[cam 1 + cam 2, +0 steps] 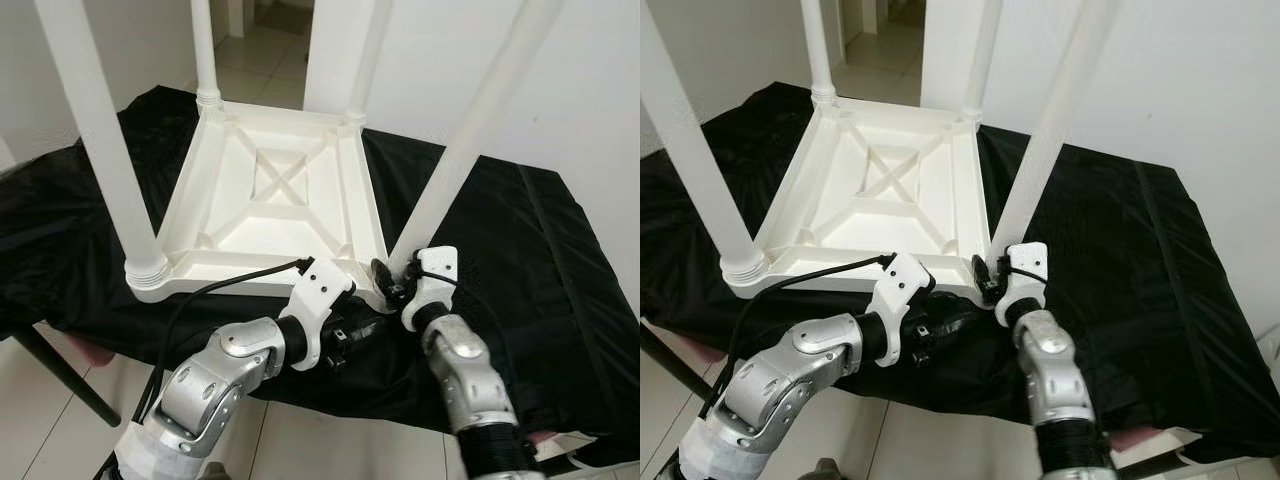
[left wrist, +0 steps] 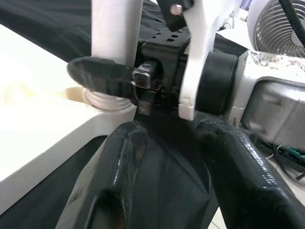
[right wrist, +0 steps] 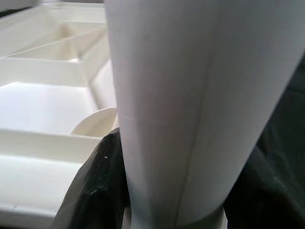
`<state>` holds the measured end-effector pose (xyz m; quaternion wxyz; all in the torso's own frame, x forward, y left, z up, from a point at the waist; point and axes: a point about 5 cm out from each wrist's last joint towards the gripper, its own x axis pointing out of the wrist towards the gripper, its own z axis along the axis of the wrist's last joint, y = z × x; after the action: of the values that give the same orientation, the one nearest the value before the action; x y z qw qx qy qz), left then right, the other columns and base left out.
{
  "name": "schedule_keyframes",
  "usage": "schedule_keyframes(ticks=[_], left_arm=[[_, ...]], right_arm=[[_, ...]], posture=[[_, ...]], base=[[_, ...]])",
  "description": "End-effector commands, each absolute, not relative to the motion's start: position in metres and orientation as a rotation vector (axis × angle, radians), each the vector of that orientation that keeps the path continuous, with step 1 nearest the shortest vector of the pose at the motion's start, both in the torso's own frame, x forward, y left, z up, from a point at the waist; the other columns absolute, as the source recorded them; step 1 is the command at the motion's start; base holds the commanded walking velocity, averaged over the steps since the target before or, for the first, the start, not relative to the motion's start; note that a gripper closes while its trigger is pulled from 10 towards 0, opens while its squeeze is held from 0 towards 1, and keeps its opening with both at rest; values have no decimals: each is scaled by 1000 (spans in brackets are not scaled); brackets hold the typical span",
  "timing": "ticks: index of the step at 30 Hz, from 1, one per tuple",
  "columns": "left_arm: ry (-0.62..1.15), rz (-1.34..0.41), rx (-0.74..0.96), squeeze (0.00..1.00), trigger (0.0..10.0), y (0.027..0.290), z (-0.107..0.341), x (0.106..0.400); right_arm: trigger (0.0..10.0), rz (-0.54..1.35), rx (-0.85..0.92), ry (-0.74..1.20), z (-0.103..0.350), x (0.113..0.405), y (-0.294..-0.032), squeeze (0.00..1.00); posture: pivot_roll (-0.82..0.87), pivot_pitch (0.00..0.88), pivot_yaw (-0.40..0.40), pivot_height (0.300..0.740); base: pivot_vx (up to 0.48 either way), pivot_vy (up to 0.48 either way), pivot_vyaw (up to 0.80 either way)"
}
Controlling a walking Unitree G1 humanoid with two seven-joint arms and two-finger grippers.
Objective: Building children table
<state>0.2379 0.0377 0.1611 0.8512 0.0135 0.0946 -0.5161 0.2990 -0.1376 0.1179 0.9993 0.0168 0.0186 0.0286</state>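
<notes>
Nearest the head cam: both silver arms, elbows bent, forearms reaching fwd to the near right corner of the upturned table. Right gripper [image 1: 392, 283] is at the base of the near right leg [image 1: 470, 140]; in the right wrist view the two black fingers [image 3: 97, 183] sit one each side of the white tube, pressed against it, i.e. clamped on the leg just above its socket. Left gripper [image 2: 164, 157] sits low, just left of that corner, w/ a black cable running back along the arm; left wrist view shows its two fingers spread apart w/ only black cloth btwn them, holding nothing, pointed at the right gripper and leg base.

Children's table [image 1: 270, 190]: white plastic, lying top-down, ribbed underside w/ an X brace facing up. Legs: 4, all standing upright in the corner sockets — near left [image 1: 100, 130], far left [image 1: 203, 50], far right [image 1: 368, 60], near right.

It rests on a raised surface covered w/ a wrinkled black cloth [image 1: 520, 260], overhanging at the front edge; a dark support leg [image 1: 60, 375] shows under it at left. Room: pale tile floor, white walls, doorway behind. A white fan [image 2: 276, 28] shows in the left wrist view.
</notes>
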Motion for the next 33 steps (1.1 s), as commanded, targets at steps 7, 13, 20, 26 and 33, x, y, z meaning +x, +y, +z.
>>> schedule_keyframes(ticks=[7,13,20,26,33], left_arm=[[210,-1124,24,0,10000,33,161,235],[209,-1122,26,0,10000,34,161,235],[209,-1120,24,0,10000,33,161,235],[206,-1117,25,0,10000,33,161,236],[206,-1119,27,0,10000,34,162,237]], right_arm=[[0,-108,-3,114,107,290,-154,0],[10000,-86,29,86,114,291,-150,1000],[10000,-29,32,50,122,297,-154,1000],[10000,154,37,32,126,304,-163,184],[10000,540,-84,54,124,304,-167,0]], posture=[[124,2,-99,740],[125,1,-99,740],[124,0,-101,740],[124,0,-101,740],[120,0,-96,740]], base=[[0,0,0],[0,0,0],[0,0,0],[0,0,0],[0,0,0]])
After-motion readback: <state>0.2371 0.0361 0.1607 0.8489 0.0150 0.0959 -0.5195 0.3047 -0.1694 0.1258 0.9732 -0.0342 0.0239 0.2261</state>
